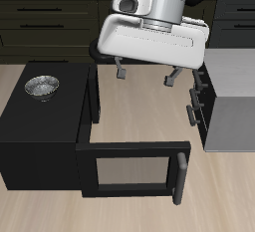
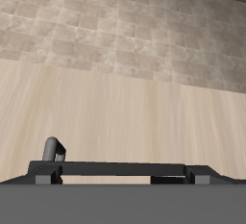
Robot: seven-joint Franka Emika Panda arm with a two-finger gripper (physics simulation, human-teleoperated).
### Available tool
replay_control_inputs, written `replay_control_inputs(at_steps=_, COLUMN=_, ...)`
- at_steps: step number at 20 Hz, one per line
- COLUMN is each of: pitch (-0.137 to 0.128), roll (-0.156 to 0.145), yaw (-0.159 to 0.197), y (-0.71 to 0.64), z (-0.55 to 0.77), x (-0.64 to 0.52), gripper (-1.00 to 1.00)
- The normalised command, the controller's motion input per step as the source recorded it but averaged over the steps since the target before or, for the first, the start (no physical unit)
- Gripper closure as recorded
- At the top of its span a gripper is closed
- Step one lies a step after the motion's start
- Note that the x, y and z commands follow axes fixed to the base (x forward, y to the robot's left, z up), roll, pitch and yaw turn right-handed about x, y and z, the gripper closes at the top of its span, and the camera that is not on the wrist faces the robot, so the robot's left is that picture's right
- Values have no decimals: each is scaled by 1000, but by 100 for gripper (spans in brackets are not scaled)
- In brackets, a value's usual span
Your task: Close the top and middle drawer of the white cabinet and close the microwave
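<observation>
Hovering gripper (image 1: 145, 74) between microwave (image 1: 45, 136) and white cabinet (image 1: 231, 97), fingers spread, empty; microwave door (image 1: 131, 168) swung wide toward table front, drawers shut; likely push microwave door squarely near handle, avoid glancing contact

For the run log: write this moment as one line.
microwave door: open | white cabinet drawers: flush | end effector: open, holding nothing, above table between them
</observation>
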Motion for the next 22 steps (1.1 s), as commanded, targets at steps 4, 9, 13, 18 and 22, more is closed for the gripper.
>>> replay_control_inputs(at_steps=4, pitch=-11, roll=-40, yaw=-14, y=6, z=-94, x=194, gripper=-100)
replay_control_inputs(at_steps=9, pitch=-42, roll=-16, yaw=-31, y=-66, z=-27, x=101, gripper=-100)
replay_control_inputs(at_steps=13, pitch=20, roll=-2, yaw=-23, y=-56, z=-91, x=109, gripper=-100)
replay_control_inputs(at_steps=18, pitch=3, roll=4, yaw=-11, y=53, z=-33, x=65, gripper=-100)
replay_control_inputs(at_steps=22, pitch=-13, roll=10, yaw=6, y=144, z=-52, x=62, gripper=-100)
